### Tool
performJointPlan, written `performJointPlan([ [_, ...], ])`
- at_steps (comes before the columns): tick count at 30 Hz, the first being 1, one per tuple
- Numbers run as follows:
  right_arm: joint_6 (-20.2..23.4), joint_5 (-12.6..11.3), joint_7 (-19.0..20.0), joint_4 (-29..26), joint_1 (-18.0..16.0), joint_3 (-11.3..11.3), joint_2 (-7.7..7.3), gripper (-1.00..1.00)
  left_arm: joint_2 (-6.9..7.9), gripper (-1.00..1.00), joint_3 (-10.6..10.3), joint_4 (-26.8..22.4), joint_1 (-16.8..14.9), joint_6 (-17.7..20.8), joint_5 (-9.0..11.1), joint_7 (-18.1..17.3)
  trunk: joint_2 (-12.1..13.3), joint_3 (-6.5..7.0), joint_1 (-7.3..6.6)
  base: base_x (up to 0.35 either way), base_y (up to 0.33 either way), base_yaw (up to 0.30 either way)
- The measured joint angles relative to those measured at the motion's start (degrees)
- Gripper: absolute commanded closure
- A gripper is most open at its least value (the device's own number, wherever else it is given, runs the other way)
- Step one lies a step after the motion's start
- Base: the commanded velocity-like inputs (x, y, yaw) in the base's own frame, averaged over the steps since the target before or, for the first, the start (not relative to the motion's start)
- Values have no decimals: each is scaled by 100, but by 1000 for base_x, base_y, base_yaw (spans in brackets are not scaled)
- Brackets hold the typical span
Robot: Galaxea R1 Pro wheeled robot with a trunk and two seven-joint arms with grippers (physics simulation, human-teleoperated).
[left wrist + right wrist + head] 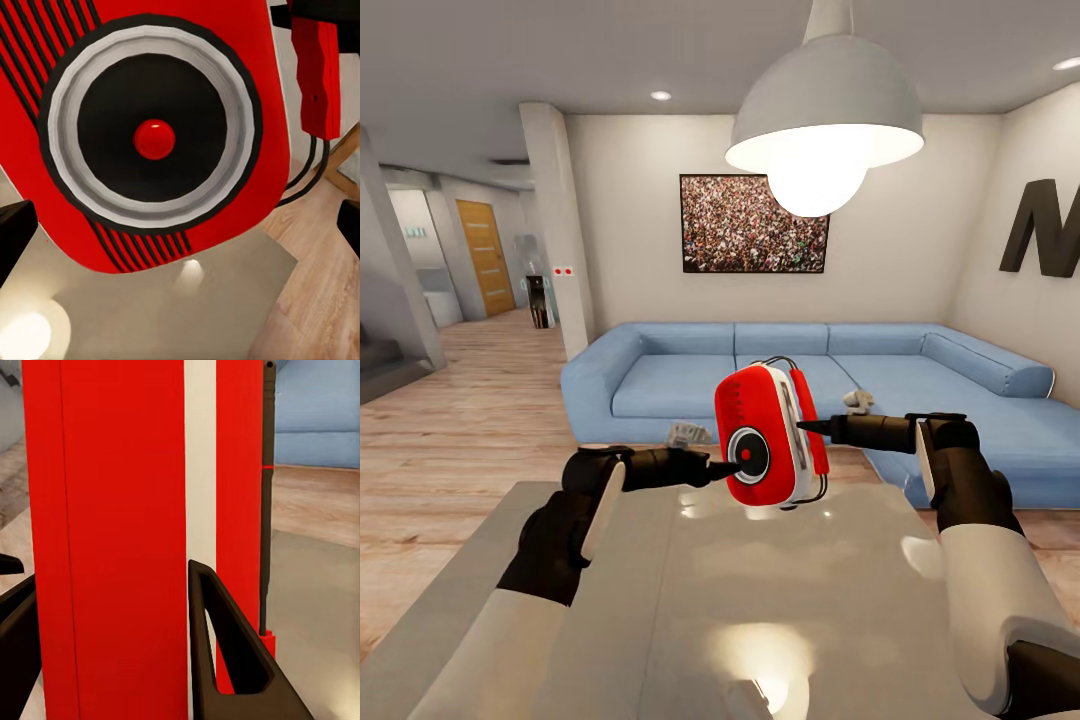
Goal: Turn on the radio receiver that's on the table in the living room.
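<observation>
While held above the table (pixel 660 620) by the right gripper (pixel 812 428), clamped on its side, the radio (pixel 765 440) is met at its dial (pixel 154 139) by the left gripper (pixel 712 468).
Left jaws cannot be judged open or closed; the red centre should be pressed squarely, grip kept firm, sofa (pixel 660 380) behind.

Not much lettering on show here. Over at three o'clock, high on the right-hand wall (pixel 1015 180), there's a big dark raised letter (pixel 1045 228), cut by the picture's edge, and it reads as an "M". Way off at nine o'clock, down the hallway, a small pale green sign (pixel 415 232) glows, too tiny to read. The radio receiver (pixel 765 435) shows a dial and stripes, no readable brand or numbers.
</observation>
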Motion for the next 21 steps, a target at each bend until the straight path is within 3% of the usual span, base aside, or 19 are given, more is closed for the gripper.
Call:
performJointPlan([
  [5, 0, -1, -1, 0, 0, 0, 2, 100, -2, -100, -104, -7, 0, 7, 1, -1, 0, 0, 0, 0, 0, 0],
  [21, -5, -7, 7, 0, 0, 8, 5, 100, -1, -100, -127, -10, 0, 8, 1, -1, 0, 0, 0, 0, 0, 0],
])
